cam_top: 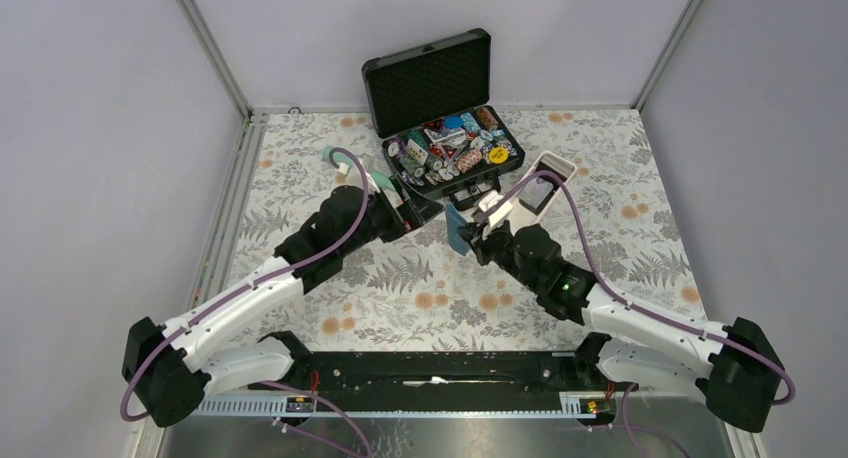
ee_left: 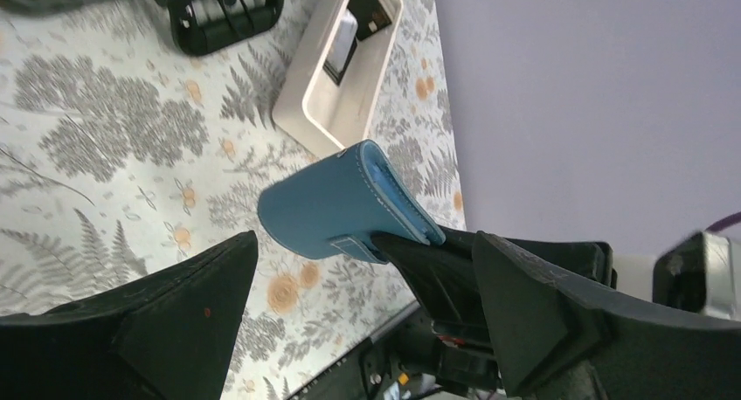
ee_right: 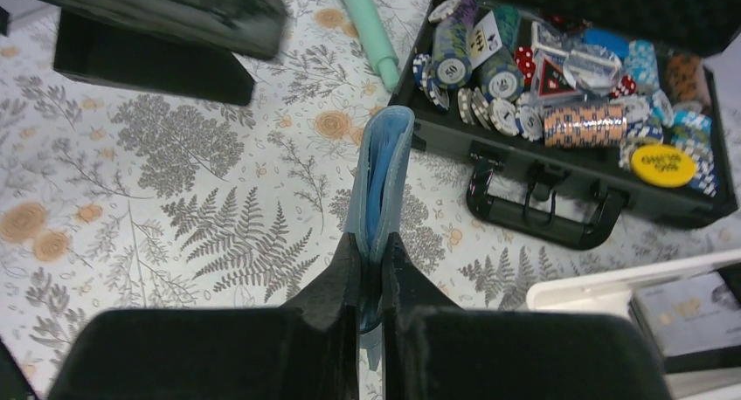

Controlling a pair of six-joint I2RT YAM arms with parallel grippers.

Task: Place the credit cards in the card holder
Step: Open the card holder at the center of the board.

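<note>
While the right gripper (ee_right: pixel 374 253) pinches the teal-blue folding card holder (ee_right: pixel 381 175) over the floral tabletop (ee_right: pixel 175 225), the left gripper (cam_top: pixel 414 214) hangs spread and empty. Next, I think, it must take hold of the card holder.

Left fingers (ee_left: pixel 175 321) spread wide, right fingers (ee_right: pixel 339 285) pinched close together.

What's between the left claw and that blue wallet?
Only bare floral tablecloth lies between the left gripper and the card holder, as the top view shows.
</note>
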